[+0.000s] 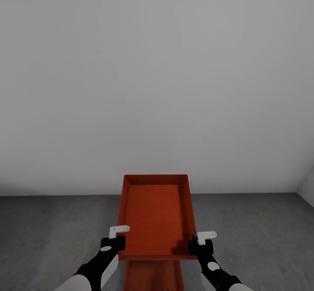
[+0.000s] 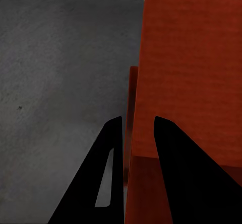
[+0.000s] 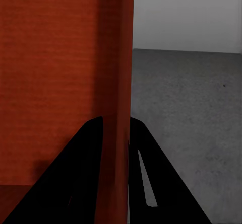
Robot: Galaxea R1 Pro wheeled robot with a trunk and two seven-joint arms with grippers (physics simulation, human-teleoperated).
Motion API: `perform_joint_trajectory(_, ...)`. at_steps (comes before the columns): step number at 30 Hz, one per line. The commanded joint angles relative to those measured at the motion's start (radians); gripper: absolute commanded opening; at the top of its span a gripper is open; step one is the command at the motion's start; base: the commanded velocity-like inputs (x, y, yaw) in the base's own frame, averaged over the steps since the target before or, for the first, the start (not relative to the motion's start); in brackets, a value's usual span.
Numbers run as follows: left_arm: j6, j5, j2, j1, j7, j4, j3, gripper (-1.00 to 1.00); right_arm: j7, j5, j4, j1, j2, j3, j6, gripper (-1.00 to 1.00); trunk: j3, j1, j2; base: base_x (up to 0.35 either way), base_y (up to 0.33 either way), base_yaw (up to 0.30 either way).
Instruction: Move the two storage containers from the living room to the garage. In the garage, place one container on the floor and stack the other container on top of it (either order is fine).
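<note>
A red-orange storage container [image 1: 155, 212] is held level in front of me, open side up and with nothing in it. My left gripper [image 1: 117, 242] is shut on its left wall near the near corner, and its fingers [image 2: 169, 173] straddle that wall. On the opposite wall my right gripper [image 1: 199, 245] is shut, one of its fingers [image 3: 75, 178] inside and one outside. A second storage container [image 1: 152, 277] shows below the first one's near edge, between my forearms. I cannot tell whether the two touch. Under both lies the dark grey garage floor [image 1: 52, 234].
A plain white wall [image 1: 157, 86] stands straight ahead, meeting the floor just beyond the held container. Another wall closes in at the far right corner [image 1: 307, 191]. Bare mottled concrete spreads to both sides of the containers.
</note>
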Motion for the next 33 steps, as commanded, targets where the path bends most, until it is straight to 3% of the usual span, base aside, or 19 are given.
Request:
perform_joint_trajectory(1,0.001,0.007,0.013,-0.001,0.011,-0.001,0.016,-1.0,-0.01,0.002,-0.002,-0.001,-0.005,-0.033,-0.003,-1.0,-0.003,0.0,-0.001,0.0,0.0,0.0)
perform_joint_trajectory(33,0.001,0.007,0.011,-0.001,0.012,-0.001,0.016,-1.0,-0.01,0.002,-0.001,-0.001,-0.005,-0.033,-0.003,-1.0,-0.054,0.0,-0.001,0.0,0.0,0.0)
